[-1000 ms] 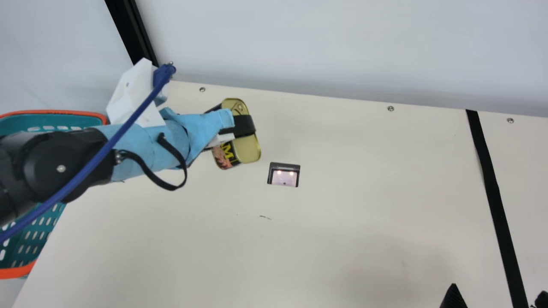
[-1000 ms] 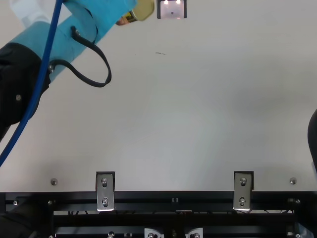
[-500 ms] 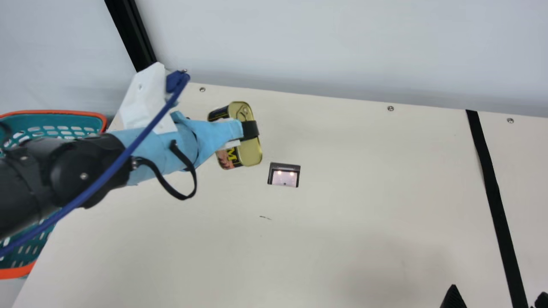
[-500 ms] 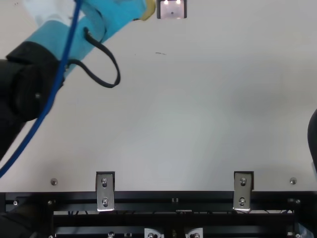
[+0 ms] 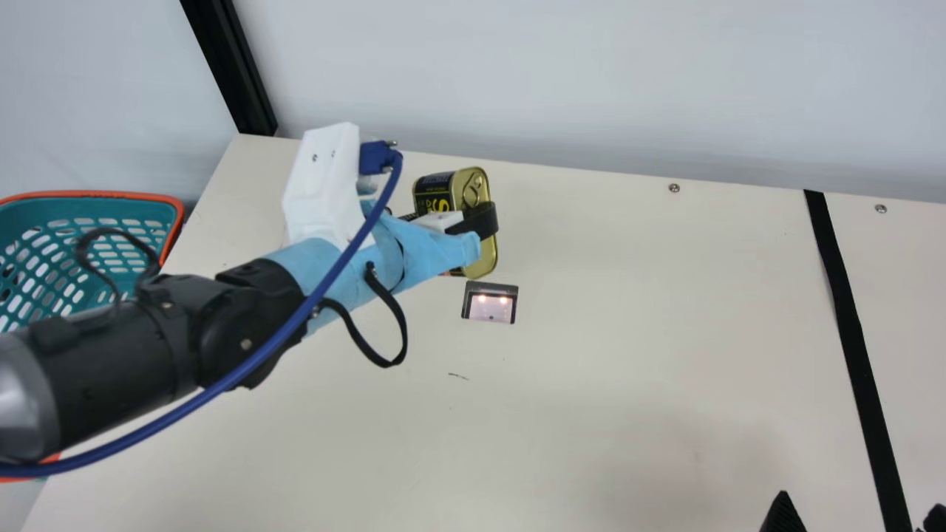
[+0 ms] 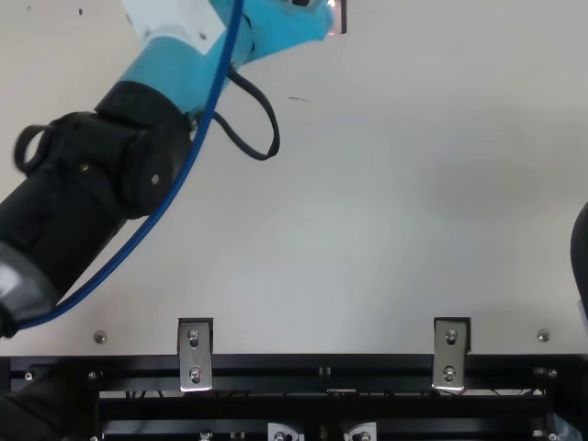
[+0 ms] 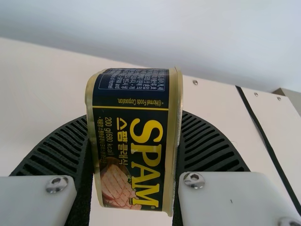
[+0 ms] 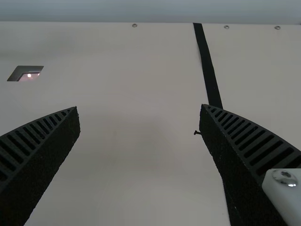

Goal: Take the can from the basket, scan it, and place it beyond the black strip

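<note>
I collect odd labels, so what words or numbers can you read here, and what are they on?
"SPAM", large yellow letters on the can.
"스팸 클래식", also on the can.
"200 g(680 kcal)", on the can.
"©Hormel Foods Corporation.", on the can.
The can's other fine print is too small to read.

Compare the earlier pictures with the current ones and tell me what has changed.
The left hand has carried the can to the robot's right, nearer the scanner, tilting it to a different angle on the way. In the top view, the arm now partly covers the scanner. Nothing was newly gripped or let go. The right hand, basket and black strip stayed put.
</note>
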